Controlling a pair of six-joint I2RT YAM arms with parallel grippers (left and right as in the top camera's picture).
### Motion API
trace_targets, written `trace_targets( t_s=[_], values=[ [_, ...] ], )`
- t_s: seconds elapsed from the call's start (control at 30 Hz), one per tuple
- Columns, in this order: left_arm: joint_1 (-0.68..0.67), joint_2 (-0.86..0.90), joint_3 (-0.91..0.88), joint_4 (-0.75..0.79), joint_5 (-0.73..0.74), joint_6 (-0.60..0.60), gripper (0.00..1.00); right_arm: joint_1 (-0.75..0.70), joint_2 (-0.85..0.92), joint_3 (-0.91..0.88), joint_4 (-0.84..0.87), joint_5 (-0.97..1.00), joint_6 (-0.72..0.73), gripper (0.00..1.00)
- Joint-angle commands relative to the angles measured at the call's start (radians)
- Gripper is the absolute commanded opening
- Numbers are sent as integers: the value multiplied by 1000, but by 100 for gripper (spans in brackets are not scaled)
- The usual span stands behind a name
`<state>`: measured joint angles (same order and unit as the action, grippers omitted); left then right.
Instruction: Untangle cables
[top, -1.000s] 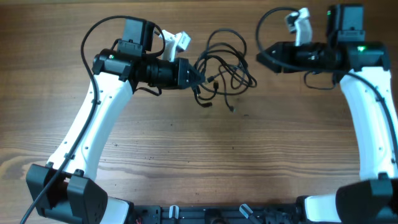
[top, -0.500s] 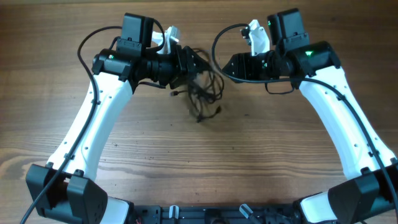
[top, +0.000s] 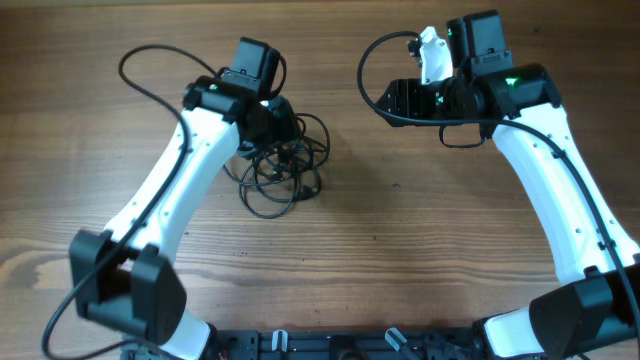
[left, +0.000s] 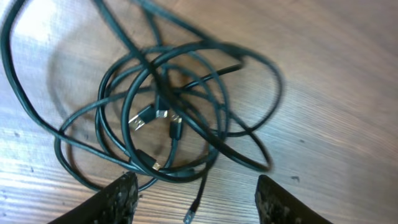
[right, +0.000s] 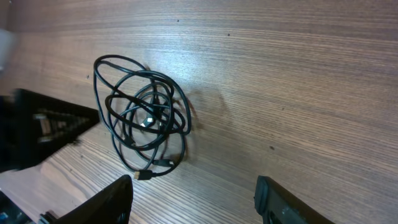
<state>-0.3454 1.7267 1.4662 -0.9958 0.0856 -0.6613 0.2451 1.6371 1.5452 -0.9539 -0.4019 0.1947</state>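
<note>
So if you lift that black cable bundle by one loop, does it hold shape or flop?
Probably floppy: the cables are thin cords lying in slack, uneven loops on the table. Likely they rise as one clump, since the loops cross many times. The loose plug ends would probably dangle and might snag.

Left arm (top: 170, 190) and right arm (top: 560, 190) bend inward, left hand (left: 196, 202) and right hand (right: 194, 202) both spread wide.

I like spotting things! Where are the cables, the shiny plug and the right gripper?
cables (top: 282, 168), overhead view, middle of the bunch.
shiny plug (left: 137, 123), left wrist view, its metal tip.
right gripper (right: 194, 186), right wrist view, midway between its fingertips.
</note>
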Motion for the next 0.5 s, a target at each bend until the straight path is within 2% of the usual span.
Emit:
trace_targets(
  t_s=[0.0,0.17,0.27,0.3,0.33,0.4,0.47],
  values=[
    [0,91,6,-6,80,-114,68,2,10,-1,-1,15,18,65],
    [0,189,6,89,112,-115,62,2,10,-1,-3,14,18,65],
    [0,198,6,155,111,-114,48,2,10,-1,-16,14,17,65],
    [0,198,6,163,111,-114,23,2,10,-1,-19,14,18,65],
    [0,198,6,167,112,-113,4,2,10,-1,-22,14,18,65],
    [0,186,14,166,126,-71,4,2,10,-1,-23,14,18,65],
    [-1,119,71,166,222,126,4,3,10,-1,-18,8,2,65]
  ],
)
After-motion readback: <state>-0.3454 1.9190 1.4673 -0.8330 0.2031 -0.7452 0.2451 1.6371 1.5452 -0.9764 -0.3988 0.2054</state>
